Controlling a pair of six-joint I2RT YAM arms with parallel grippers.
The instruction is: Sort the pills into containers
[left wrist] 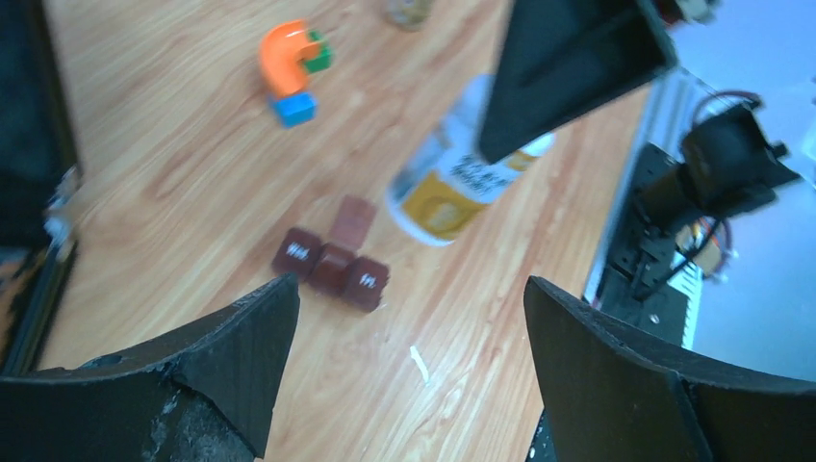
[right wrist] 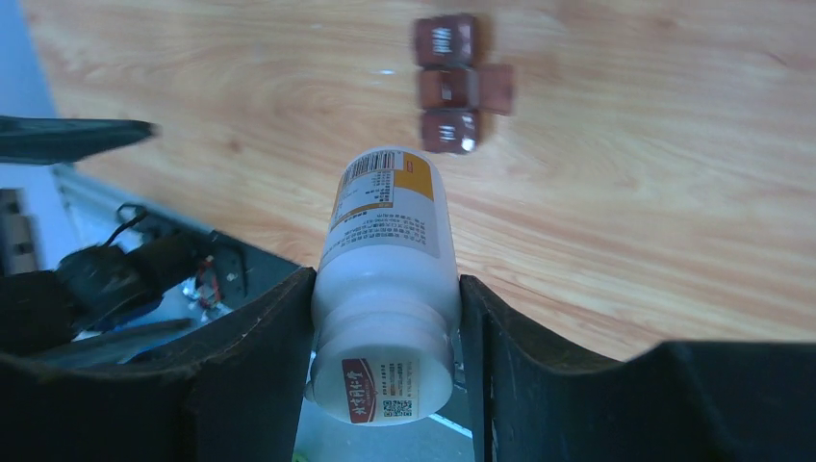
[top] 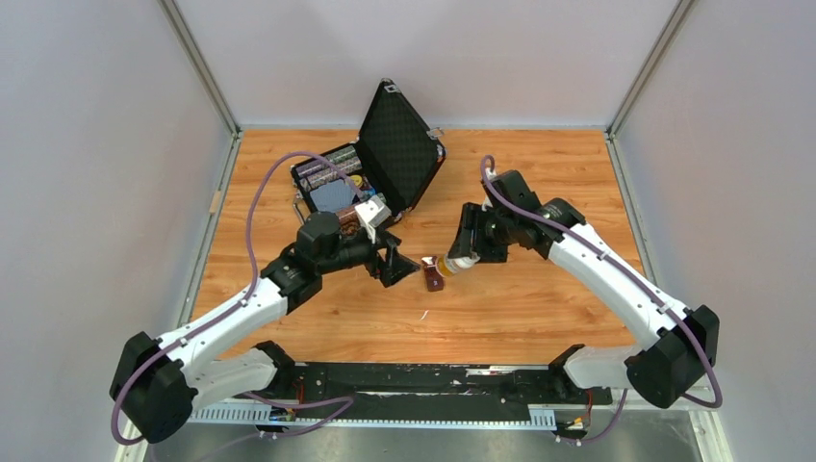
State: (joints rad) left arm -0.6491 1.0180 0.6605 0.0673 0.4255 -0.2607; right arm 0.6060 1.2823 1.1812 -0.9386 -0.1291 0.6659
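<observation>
Top external view: the containers [top: 435, 274] are seen lying on the table [top: 520, 308] near its middle, between both hands. The left hand [top: 393, 262] is held at their 9 o'clock, spread wide and empty. The right hand [top: 469, 252], at their 2 o'clock, is clamped on a white pill bottle [top: 456, 263]. An open black case [top: 385, 164] is set at 11 o'clock.

Left wrist view: the containers [left wrist: 332, 265] are framed between the spread fingers [left wrist: 241, 346], the middle lid raised.

Right wrist view: the bottle [right wrist: 385, 250] is pinched near one end, the containers [right wrist: 452, 87] at 12 o'clock.
</observation>
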